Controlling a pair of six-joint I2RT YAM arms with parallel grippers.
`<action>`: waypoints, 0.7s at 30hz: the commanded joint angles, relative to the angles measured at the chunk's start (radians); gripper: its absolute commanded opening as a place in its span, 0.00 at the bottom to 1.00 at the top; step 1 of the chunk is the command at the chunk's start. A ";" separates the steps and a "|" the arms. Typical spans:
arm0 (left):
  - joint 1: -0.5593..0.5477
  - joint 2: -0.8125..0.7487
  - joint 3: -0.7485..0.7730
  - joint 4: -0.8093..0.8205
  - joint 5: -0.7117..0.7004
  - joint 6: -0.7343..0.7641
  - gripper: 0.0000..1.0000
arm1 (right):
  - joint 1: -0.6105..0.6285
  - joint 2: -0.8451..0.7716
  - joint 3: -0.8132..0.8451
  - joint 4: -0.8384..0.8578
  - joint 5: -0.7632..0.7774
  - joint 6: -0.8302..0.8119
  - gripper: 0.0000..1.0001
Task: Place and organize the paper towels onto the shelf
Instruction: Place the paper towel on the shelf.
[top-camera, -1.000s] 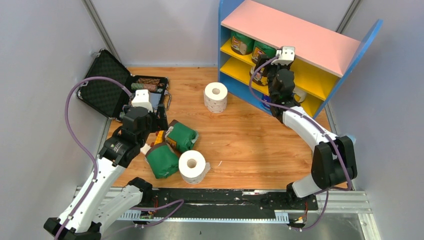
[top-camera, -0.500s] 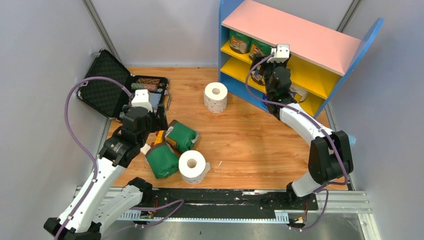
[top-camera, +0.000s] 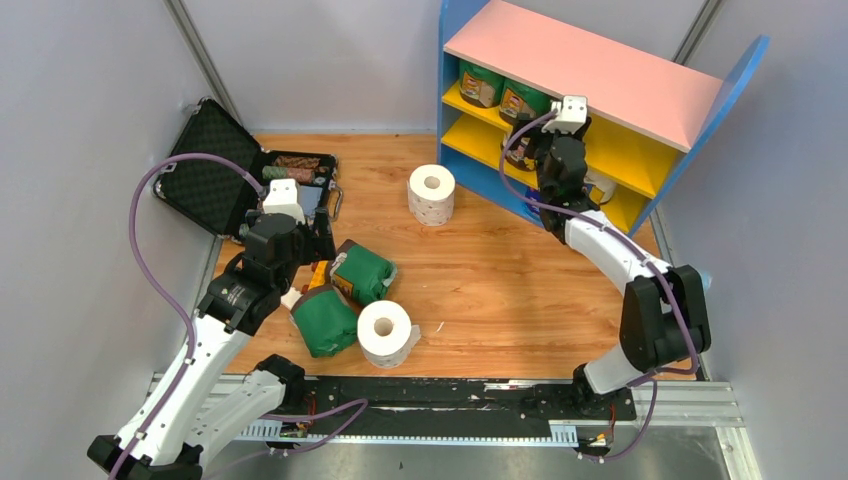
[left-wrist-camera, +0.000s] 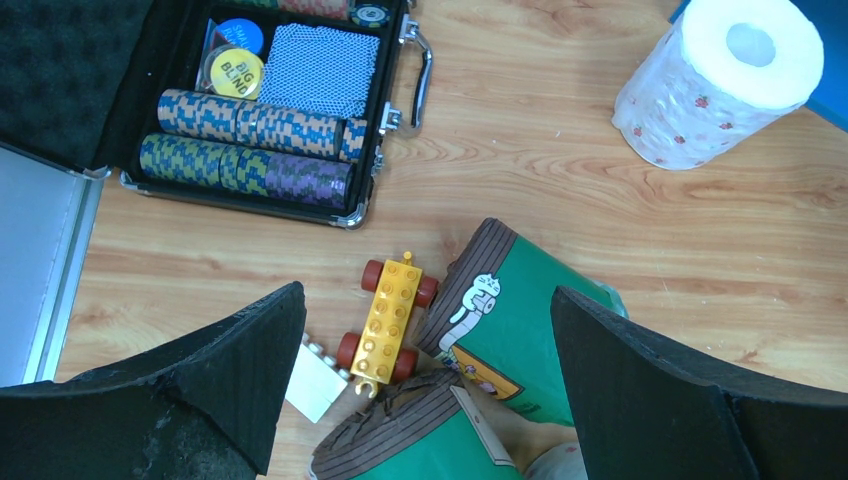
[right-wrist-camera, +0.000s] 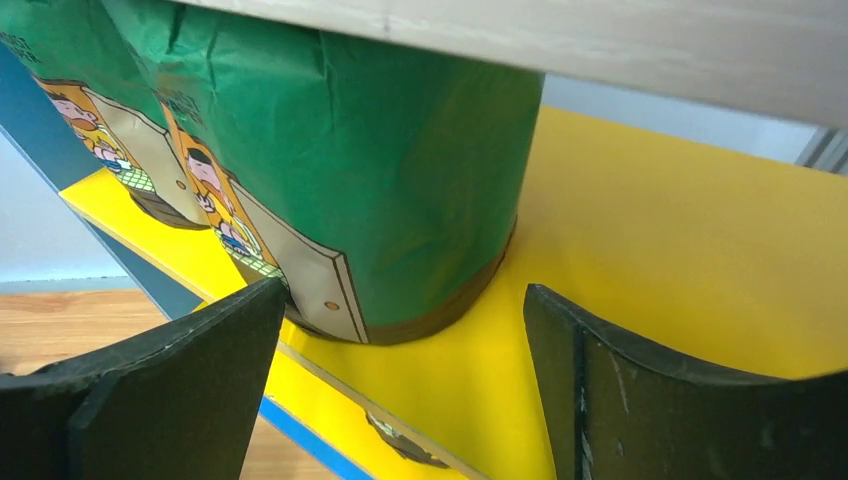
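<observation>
Our left tool (left-wrist-camera: 425, 300) hangs wide open and empty over a toy car (left-wrist-camera: 390, 320) and two loose green rolls (top-camera: 362, 272) lying on the tabletop (top-camera: 520, 290), near the open case (top-camera: 215, 180). One white roll (top-camera: 385, 333) stands just beside them, and another roll (top-camera: 431, 194) stands nearer the shelf (top-camera: 590, 75). Two shelved rolls (top-camera: 483, 85) stand on its upper yellow board. Our right tool (right-wrist-camera: 402, 292) faces one of them, spread wide and gripping nothing.

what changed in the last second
The right gripper opened, letting go of the green roll on the upper yellow board of the shelf, and drew back slightly after nudging it inward. The left gripper, open above the loose rolls, stayed put.
</observation>
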 joint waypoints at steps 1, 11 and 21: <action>0.005 -0.018 -0.003 0.028 -0.009 0.012 1.00 | -0.004 -0.084 -0.020 -0.048 0.013 0.060 0.92; 0.005 -0.004 0.001 0.022 0.002 -0.004 1.00 | 0.002 -0.345 -0.098 -0.370 -0.268 0.241 0.92; 0.005 0.062 0.009 -0.049 0.089 -0.108 1.00 | 0.032 -0.569 -0.264 -0.563 -0.676 0.282 0.93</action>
